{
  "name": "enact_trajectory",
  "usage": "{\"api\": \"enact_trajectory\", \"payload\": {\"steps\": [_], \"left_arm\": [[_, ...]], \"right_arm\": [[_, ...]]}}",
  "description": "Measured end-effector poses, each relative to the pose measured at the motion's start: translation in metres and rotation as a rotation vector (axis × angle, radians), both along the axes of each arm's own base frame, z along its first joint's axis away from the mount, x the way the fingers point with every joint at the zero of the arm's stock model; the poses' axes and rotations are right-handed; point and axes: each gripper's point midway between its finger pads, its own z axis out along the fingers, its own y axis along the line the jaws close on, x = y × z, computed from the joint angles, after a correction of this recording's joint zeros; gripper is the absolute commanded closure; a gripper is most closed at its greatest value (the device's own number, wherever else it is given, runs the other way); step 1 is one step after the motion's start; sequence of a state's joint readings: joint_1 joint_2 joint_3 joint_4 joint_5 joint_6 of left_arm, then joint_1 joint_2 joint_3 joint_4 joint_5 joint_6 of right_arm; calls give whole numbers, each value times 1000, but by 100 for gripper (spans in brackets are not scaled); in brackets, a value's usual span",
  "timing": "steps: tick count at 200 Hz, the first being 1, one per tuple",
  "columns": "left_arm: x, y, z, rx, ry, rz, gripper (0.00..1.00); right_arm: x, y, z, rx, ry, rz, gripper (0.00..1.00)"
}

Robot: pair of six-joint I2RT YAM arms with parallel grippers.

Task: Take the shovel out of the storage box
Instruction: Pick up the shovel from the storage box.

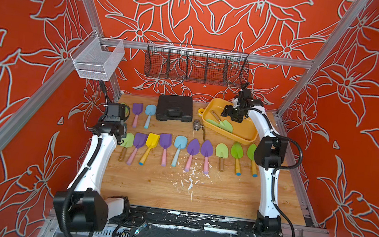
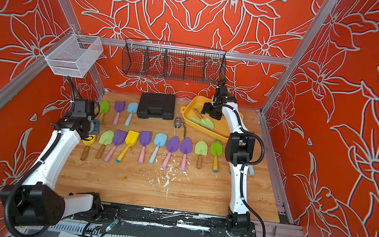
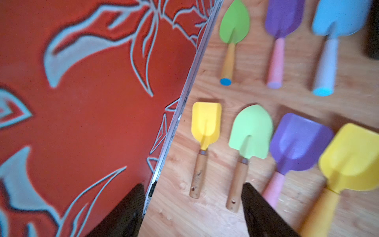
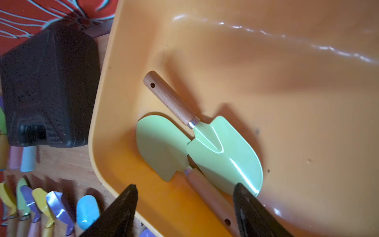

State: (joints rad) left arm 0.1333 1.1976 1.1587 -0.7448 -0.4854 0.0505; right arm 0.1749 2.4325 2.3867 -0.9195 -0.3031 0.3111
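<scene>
Storage box [image 1: 240, 132] sits at approx 2 o'clk on the worktop [image 1: 175, 186], long axis roughly 10-to-4. Two pale-green shovels lie inside, overlapping, toward the box's 10 o'clk end.

Upper shovel [image 4: 223, 151]: wooden handle to 10 o'clk, blade to 4, w/ the blade lying over the neck of the lower shovel [image 4: 162, 147]. Lower one's handle can't be made out in the top views. In the right wrist view it runs out from under that blade into the gap of the right claw [image 4: 185, 190].

Right claw: spread, pinching nothing, hanging over the box w/ one finger each side of the lower handle. Handle sits nearer one finger and crosses the gap on a slant, not square. No contact visible; height above it unclear.

Left claw [image 3: 192, 185]: also spread, empty, over the row of shovels [image 3: 250, 133] at the worktop's 9 o'clk, well apart from the box. Right arm is far nearer.

Judgement: likely pick is the lower shovel's handle, directly below. Probably needs a small wrist twist to square up, then a drop. Risk: the upper blade rests on it and may drag along.
</scene>
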Motion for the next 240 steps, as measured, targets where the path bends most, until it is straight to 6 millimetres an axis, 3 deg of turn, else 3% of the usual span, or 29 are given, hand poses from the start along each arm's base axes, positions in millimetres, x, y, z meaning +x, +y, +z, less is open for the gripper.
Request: {"api": "enact_trajectory", "payload": {"steps": [25, 66, 111, 175, 219, 240], "left_arm": [[4, -47, 15, -43, -79, -98, 25], [6, -133, 19, -113, -116, -298, 24], [20, -205, 25, -128, -102, -452, 24], [46, -268, 15, -134, -65, -564, 24], [54, -290, 30, -175, -103, -608, 24], [56, -294, 39, -191, -127, -617, 24]], "right_arm": [[7, 9, -10, -76, -46, 89, 28], [6, 14, -33, -209, -55, 175, 28], [-9, -15, -45, -246, -4, 127, 29], [-24, -66, -56, -201, 63, -24, 29], [-32, -81, -83, -91, 116, -99, 33], [-25, -77, -79, -31, 94, -104, 35]]}}
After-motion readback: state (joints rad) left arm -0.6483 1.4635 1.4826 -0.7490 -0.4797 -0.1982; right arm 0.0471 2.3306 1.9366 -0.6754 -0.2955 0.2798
